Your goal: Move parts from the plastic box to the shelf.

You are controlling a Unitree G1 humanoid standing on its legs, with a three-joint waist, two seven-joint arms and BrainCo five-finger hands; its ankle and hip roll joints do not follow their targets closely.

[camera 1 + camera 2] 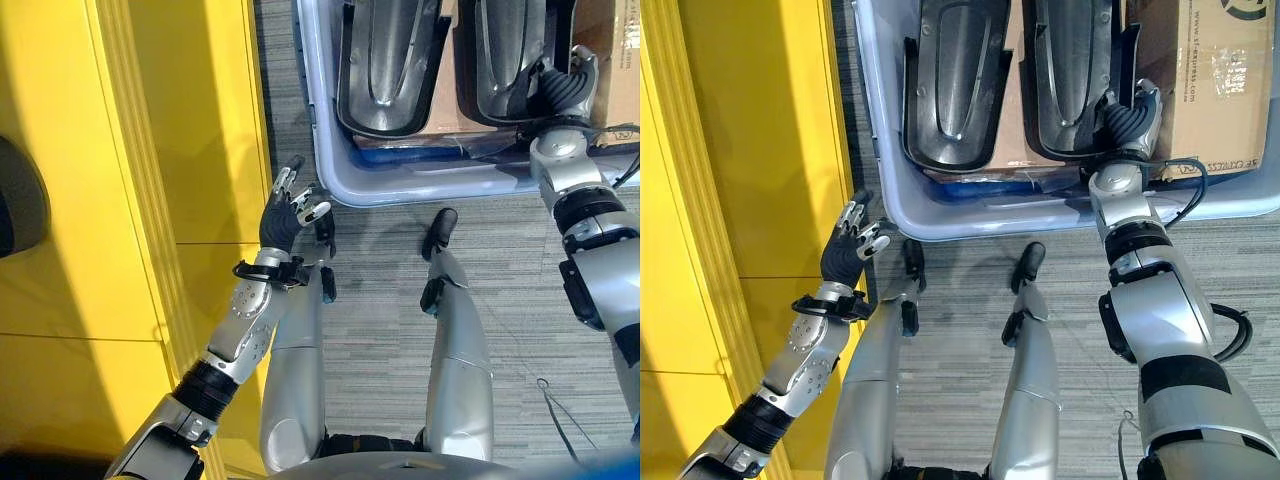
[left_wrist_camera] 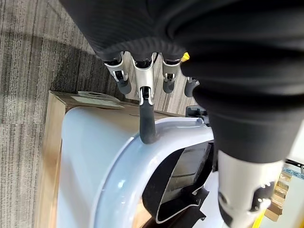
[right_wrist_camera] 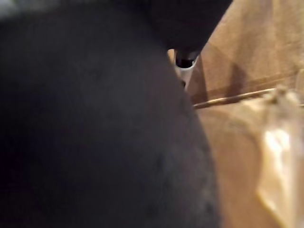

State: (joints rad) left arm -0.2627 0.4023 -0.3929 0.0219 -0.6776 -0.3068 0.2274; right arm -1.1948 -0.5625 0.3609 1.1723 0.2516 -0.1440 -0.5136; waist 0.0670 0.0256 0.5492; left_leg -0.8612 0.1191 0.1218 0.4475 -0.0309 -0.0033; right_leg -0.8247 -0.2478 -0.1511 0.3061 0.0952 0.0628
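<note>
Two black moulded parts lie side by side in the pale blue plastic box (image 1: 970,222), the left part (image 1: 958,80) and the right part (image 1: 1072,70). My right hand (image 1: 1127,125) reaches into the box at the near right edge of the right part, between it and a cardboard box (image 1: 1200,80); whatever its fingers touch is hidden. My left hand (image 1: 283,218) hovers open and empty beside the yellow shelf (image 1: 150,200), just short of the box's near left corner. The left wrist view has the box rim (image 2: 109,156) and a black part (image 2: 185,166) past the relaxed fingers (image 2: 142,95).
The yellow shelf runs along the left side, close to my left arm. The cardboard box fills the right end of the plastic box. Grey carpet (image 1: 520,300) lies between the box and me.
</note>
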